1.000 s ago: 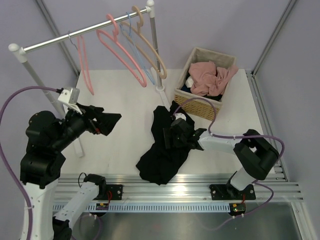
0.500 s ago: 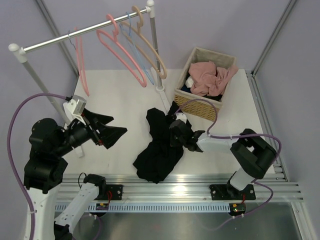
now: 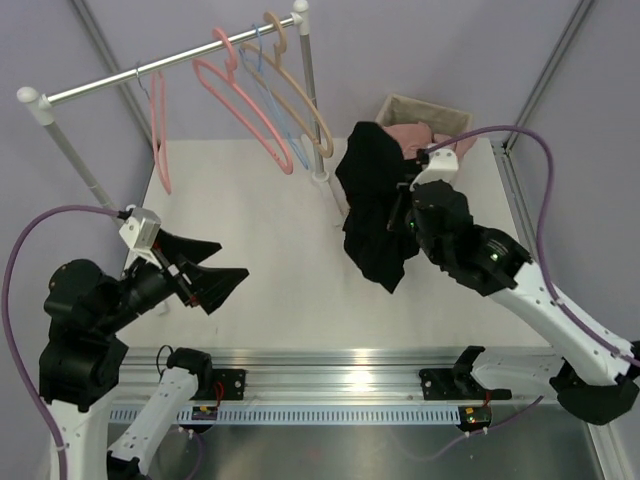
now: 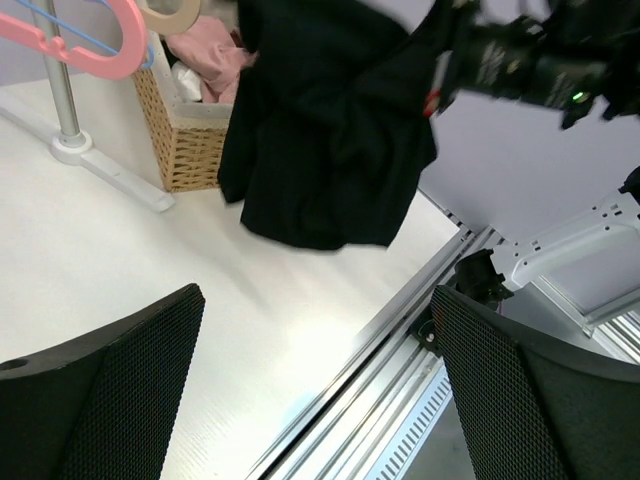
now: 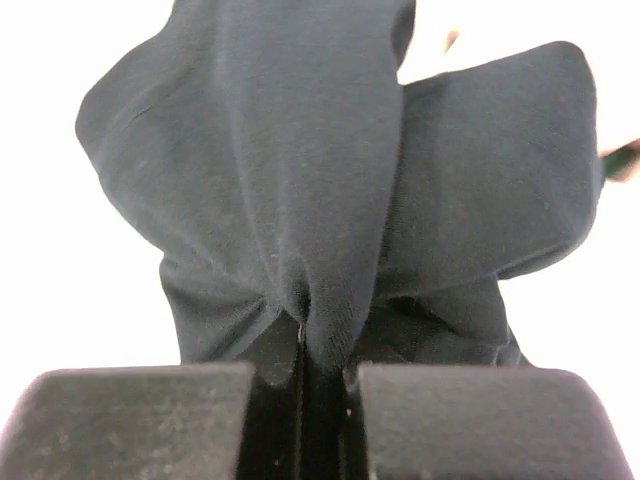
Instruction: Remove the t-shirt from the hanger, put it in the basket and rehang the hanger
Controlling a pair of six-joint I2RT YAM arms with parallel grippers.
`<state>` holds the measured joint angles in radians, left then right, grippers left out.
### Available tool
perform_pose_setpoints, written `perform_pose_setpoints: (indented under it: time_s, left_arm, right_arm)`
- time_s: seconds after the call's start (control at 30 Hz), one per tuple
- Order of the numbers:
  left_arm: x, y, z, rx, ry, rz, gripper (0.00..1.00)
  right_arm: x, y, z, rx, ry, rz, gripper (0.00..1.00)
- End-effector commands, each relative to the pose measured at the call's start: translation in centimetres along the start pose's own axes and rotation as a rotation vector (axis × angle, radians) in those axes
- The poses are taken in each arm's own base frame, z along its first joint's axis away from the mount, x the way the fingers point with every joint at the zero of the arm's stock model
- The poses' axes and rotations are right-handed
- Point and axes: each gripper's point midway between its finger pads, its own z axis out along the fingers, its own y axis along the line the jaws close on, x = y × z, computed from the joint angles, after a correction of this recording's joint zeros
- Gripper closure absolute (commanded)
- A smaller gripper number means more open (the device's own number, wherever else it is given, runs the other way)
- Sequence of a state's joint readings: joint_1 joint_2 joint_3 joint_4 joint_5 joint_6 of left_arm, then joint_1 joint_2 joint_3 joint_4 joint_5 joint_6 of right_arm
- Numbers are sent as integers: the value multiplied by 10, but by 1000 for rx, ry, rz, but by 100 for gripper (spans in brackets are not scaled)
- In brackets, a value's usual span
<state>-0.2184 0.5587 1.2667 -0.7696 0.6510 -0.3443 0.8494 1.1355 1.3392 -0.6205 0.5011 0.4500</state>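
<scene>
Right hand (image 3: 402, 207) is closed to a narrow slit on a bunched fold of the black t-shirt (image 3: 372, 205). In its own wrist view the two dark fingers (image 5: 140, 420) stand nearly together, with the t-shirt (image 5: 300, 180) pinched between them and spilling away in thick folds. Held high on the raised right arm, the t-shirt hangs as a loose, crumpled bundle over the far right part of the white tabletop (image 3: 250, 210). It hangs in front of the wicker basket (image 3: 455, 118) and hides most of the basket's near side. Its lowest corner points down at the tabletop and, from the left wrist view, looks to hang clear of it, though the blur there makes that hard to settle. The t-shirt is off the hanger (image 3: 158, 135) and well apart from it. That thin pink hanger hangs bare by its wire hook near the left end of the metal rail (image 3: 110, 83), at the far left of the tabletop. Further along the rail hang a thicker pink hanger (image 3: 240, 100), a light-blue hanger (image 3: 298, 150) and a beige hanger (image 3: 300, 95). A dusty-pink garment (image 3: 412, 135) lies in the basket behind the t-shirt. Left hand (image 3: 232, 258) is spread wide and holds nothing. It hovers over the near left part of the tabletop, pointing to the right, and its mesh-faced fingers (image 4: 110, 400) frame the t-shirt (image 4: 320, 140) and the basket (image 4: 175, 140) in its own camera.
</scene>
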Motion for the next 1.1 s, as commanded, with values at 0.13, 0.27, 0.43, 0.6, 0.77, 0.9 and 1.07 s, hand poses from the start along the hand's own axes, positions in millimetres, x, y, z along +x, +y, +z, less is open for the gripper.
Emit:
perform_pose_setpoints:
  time_s: [0.13,0.27,0.43,0.6,0.77,0.9,1.07]
  left_arm:
    - [-9,-15,-20,-3,-105,7,1]
    - [-3,-31,-29,72,-164,-68,1]
    - [4,-33,-26,115,-182,-60,1]
    - [10,-20,-18,74,-129,-44,1]
    - [19,-20,-17,99,-136,-49,1]
    - [27,-17,-21,81,-132,-28,1]
    - [32,-16,-25,70,-136,-16,1]
  right_arm:
    - [-125,-71,-77,274,-428,-64,100]
    - [-192,-72,-98,312,-650,-53,100]
    - [-232,-93,-73,492,-644,-71,100]
    - [-243,-100,-12,537,-542,-166,100]
    - [-247,-109,45,525,-489,-168,100]
    - [-239,-131,108,507,-443,-104,100]
    - [-208,-159,175,545,-363,-112,100]
